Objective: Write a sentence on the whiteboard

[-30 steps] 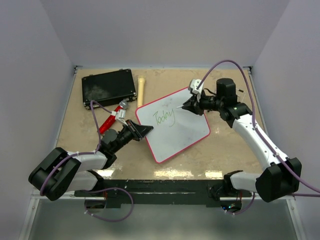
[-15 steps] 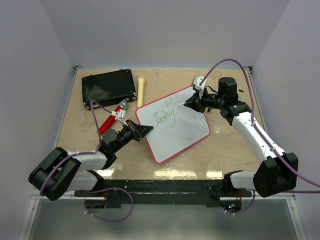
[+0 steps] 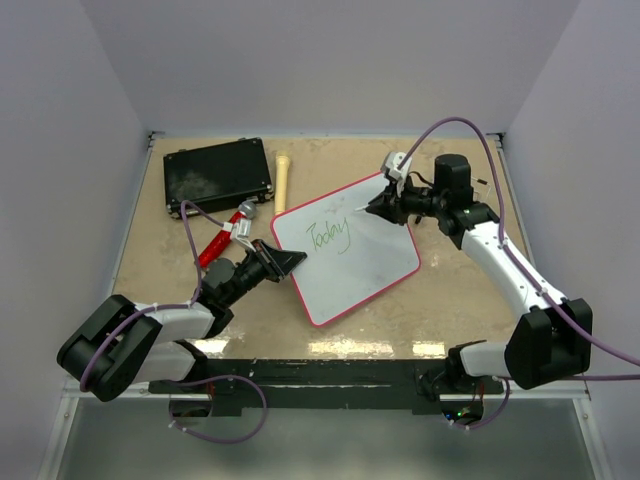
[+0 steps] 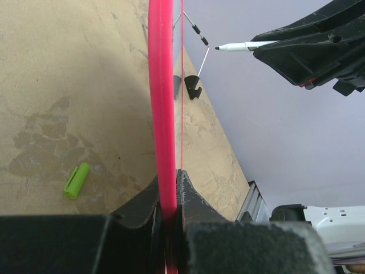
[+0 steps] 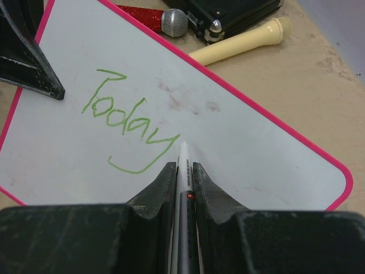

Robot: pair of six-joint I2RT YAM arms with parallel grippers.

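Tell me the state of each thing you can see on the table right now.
whiteboard: rim clamped in the left pincer
sentence: only "Today" written
marker: uncapped, held in the right pincer, tip off the whiteboard
green cap: off the marker, lying on the table
black case: shut

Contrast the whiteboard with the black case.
The whiteboard is white with a pink rim; the black case is dark all over. The whiteboard is larger than the case. The left gripper clamps the whiteboard's edge; no gripper holds the case. Both are flat rectangles.
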